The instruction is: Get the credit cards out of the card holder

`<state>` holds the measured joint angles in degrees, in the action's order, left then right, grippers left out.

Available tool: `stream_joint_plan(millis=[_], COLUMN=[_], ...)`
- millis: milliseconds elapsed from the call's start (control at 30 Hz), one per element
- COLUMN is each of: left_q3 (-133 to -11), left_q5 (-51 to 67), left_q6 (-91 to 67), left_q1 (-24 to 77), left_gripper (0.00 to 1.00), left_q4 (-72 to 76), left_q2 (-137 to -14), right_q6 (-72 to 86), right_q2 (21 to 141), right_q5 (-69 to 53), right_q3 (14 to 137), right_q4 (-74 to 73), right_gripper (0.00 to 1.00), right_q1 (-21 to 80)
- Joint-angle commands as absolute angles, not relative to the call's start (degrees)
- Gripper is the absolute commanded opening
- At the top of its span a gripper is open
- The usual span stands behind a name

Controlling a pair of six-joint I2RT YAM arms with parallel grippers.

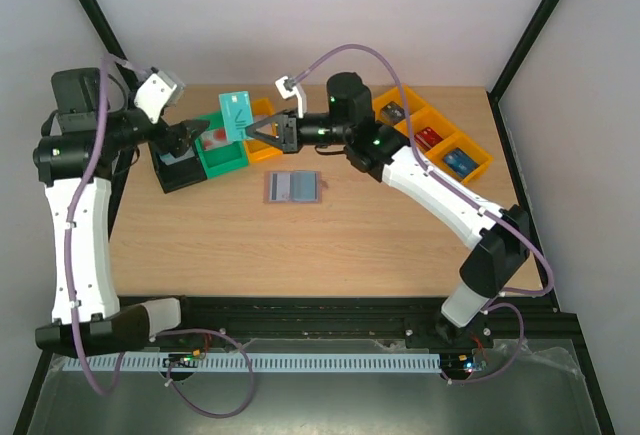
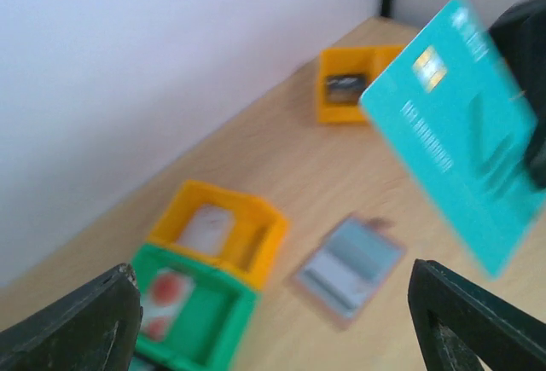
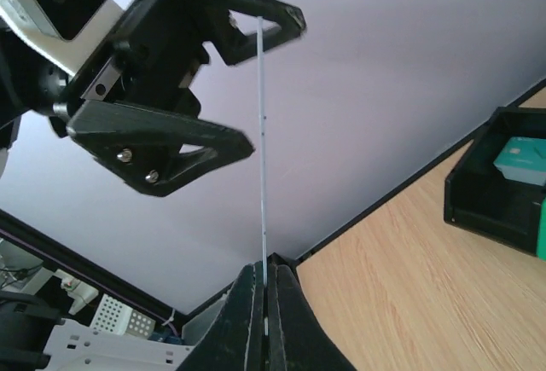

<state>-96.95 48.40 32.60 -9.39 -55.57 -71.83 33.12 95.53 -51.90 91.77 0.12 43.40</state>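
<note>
Already the card holder point(image 1: 293, 187) lies open on the table point(image 1: 350, 245); beyond it the right end effector point(image 1: 252, 127) pinches a teal credit card point(image 1: 237, 113) aloft, the left end effector point(image 1: 195, 137) spread beside it; farther off, a red-and-white card point(image 1: 214, 139) rests in the green bin point(image 1: 226, 167); whether the holder is emptied, I cannot tell.

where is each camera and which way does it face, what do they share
top: above and behind the bases, looking down at the table; left arm and right arm show.
left wrist: faces the teal card and the card holder; own open fingers at bottom.
right wrist: looks along its shut fingers up the card's edge to the left gripper.
shared: all three show the card.
</note>
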Motion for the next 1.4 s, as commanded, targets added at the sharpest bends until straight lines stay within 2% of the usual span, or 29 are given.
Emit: stream_joint_plan(millis=[0, 100, 167, 233, 300, 400, 500, 733, 967, 1100, 1233, 1367], left_q3=[-93.81, -86.92, -76.27, -63.67, -52.66, -49.42, -45.56, -43.76, -45.3, -43.6, -43.78, -43.85], left_q5=[21.4, 8.96, 7.84, 12.07, 21.99, 32.42, 32.98, 35.39, 32.97, 35.7, 33.17, 32.88], left_q6=[40.69, 52.41, 67.68, 84.73, 97.22, 100.23, 104.87, 117.51, 121.87, 123.3, 121.36, 120.33], left_q1=[-4.01, 3.08, 9.93, 14.08, 14.87, 15.06, 15.22, 15.33, 15.3, 15.9, 17.27, 17.47], left_gripper=[0.86, 0.87, 0.88, 0.93, 0.94, 0.88, 0.86, 0.83, 0.82, 0.81, 0.67, 0.46], left_q4=[-41.56, -28.03, -19.57, -8.08, 5.87, 13.67, 22.52, 15.17, 14.42, 15.94, 16.7, 16.51], left_q2=[-67.04, -63.24, -57.01, -48.91, -41.36, -37.38, -36.91, -36.91, -41.04, -41.37, -42.04, -42.08], right_q6=[33.6, 35.08, 34.54, 34.78, 34.92, 33.62, 32.58, 31.2, 30.57, 32.0, 32.16, 32.42], right_q2=[93.36, 92.37, 92.33, 92.35, 92.01, 91.1, 90.22, 87.41, 86.66, 86.95, 87.63, 88.89], right_q5=[-52.0, -52.33, -52.0, -53.02, -53.94, -55.01, -56.31, -58.66, -59.06, -59.4, -59.76, -60.42], right_q3=[91.49, 90.92, 90.93, 90.88, 90.88, 91.12, 90.89, 88.35, 88.33, 88.11, 88.08, 88.66], right_q4=[-7.05, -7.48, -9.1, -9.73, -10.15, -11.53, -12.81, -13.01, -13.84, -12.04, -11.95, -11.91], right_gripper=[0.02, 0.02, 0.02, 0.01, 0.02, 0.02, 0.01, 0.02, 0.02, 0.02, 0.02, 0.02], right_q1=[41.98, 42.0, 42.0, 41.97, 42.01, 41.98, 42.0, 41.99, 41.96, 42.22, 42.77, 43.27])
